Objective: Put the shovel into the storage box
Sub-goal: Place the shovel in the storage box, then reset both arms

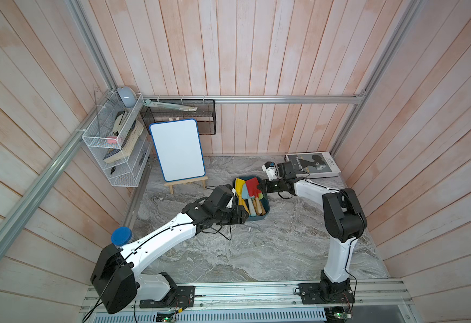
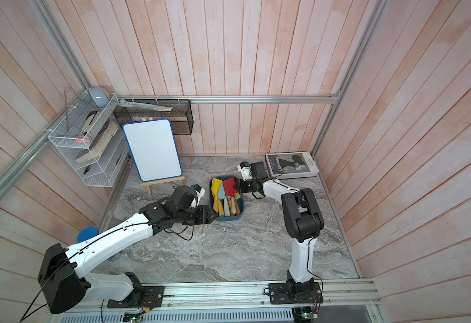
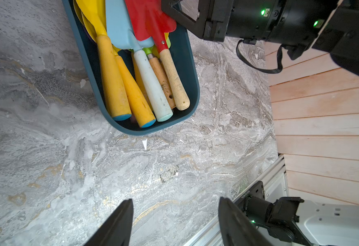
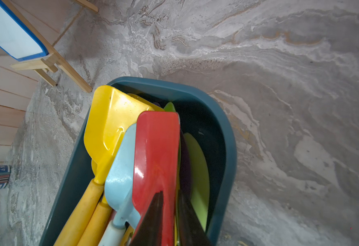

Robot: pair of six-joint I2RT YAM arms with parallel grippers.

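Note:
The storage box [image 1: 256,219] [image 2: 228,218], a dark teal tub, sits mid-table and holds several toy shovels. The red shovel [image 1: 252,186] [image 2: 229,186] [image 3: 151,19] [image 4: 157,149] lies on top of them, with its wooden handle pointing toward the front. My right gripper [image 1: 263,186] [image 2: 239,186] [image 4: 170,192] sits at the blade's side edge, over the box's far right rim. Its jaws stand narrowly apart astride that edge, and whether they press on it does not show. My left gripper [image 1: 247,214] [image 2: 216,215] [image 3: 175,200] hangs open and empty beside the box's near left corner.
A whiteboard on a wooden easel [image 1: 178,149] stands behind and left of the box. A book [image 1: 312,165] lies at the back right corner. A white wire rack [image 1: 117,145] and a black mesh basket [image 1: 184,117] hang on the walls. A blue lid [image 1: 121,235] shows behind my left arm.

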